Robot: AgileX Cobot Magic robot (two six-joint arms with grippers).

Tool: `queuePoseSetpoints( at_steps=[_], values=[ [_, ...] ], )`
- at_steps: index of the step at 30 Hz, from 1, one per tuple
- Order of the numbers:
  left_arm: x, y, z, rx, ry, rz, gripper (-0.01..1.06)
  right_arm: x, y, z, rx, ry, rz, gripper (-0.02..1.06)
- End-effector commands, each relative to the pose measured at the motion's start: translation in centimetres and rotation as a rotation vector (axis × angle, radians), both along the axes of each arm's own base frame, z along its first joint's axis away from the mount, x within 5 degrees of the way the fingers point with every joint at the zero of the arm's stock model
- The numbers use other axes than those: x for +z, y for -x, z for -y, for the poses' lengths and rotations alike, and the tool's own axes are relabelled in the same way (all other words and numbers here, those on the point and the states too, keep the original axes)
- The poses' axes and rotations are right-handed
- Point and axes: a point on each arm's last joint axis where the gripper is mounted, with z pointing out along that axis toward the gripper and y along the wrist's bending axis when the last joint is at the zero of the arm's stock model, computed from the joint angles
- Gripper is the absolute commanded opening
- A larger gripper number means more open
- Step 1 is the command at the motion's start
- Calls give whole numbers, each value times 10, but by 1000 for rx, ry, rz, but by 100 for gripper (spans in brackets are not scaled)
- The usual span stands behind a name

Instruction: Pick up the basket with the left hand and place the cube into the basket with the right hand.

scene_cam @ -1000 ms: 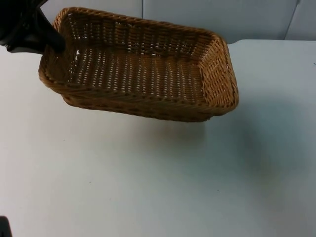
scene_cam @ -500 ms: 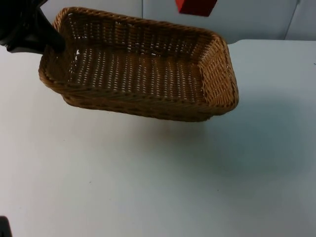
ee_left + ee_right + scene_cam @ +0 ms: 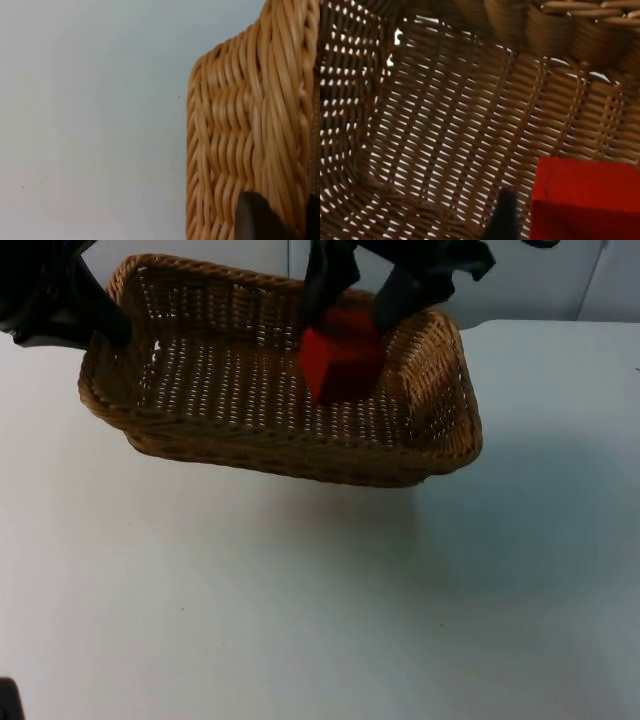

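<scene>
Basket aloft over desk, cube inside it, right pincer letting go.
White desk [image 3: 300, 620] below; wicker basket [image 3: 250, 430] raised above it, its shadow cast beneath; left pincer [image 3: 105, 325] clenched on the basket's left rim; right pincer [image 3: 350, 305] lets go of the red cube [image 3: 342, 362] inside the basket, toward its right end.

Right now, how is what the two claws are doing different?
The left gripper grips the wicker basket by its corner rim, holding it above the white table; the right gripper reaches down into the basket. The left clamps woven wicker; the right lets go of a red cube. Both are black, but only the left is shut on something.
</scene>
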Motion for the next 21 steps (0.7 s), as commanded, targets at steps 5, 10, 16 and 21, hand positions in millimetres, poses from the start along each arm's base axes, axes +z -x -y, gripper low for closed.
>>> queuePoseSetpoints(
  at_steps=[5, 10, 16, 21],
  values=[
    [10, -1, 1, 25, 36, 22, 0, 5, -3, 0, 34, -7, 46, 105],
    [10, -1, 1, 25, 36, 22, 0, 49, -7, 30, -46, -3, 180, 100],
    [10, -1, 1, 25, 36, 22, 0, 102, -14, 111, -244, 103, 323, 88],
    [10, -1, 1, 25, 36, 22, 0, 117, -23, 191, -487, 92, 321, 43]
  ],
)
